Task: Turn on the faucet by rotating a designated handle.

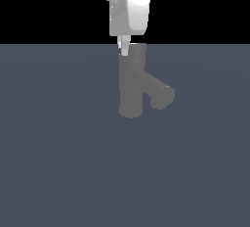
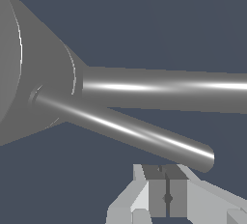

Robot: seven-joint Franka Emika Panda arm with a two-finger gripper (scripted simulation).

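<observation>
Pincer point(image 2: 166, 196) closed and empty at the top of the faucet point(image 1: 132, 86), close beside the handle point(image 2: 125, 129).

In the wrist view the two dark pads point(image 2: 157, 194) sit pressed flat together with only a thin seam between them and nothing caught there; the handle, a slim bright rod, runs out from the faucet's cap and ends right by the pads, though whether it touches them cannot be told. A second, thicker rod-like shape point(image 2: 164, 90) leaves the same cap farther from the pincer. In the exterior view the white arm point(image 1: 129, 11) comes straight down onto the grey upright body standing on the blue-grey bench point(image 1: 58, 162), its fingertip at the cap's edge; the thick spout point(image 1: 158, 93) branches down and away toward the exterior view's right, below the pincer. No brand, label or writing shows on anything.
</observation>
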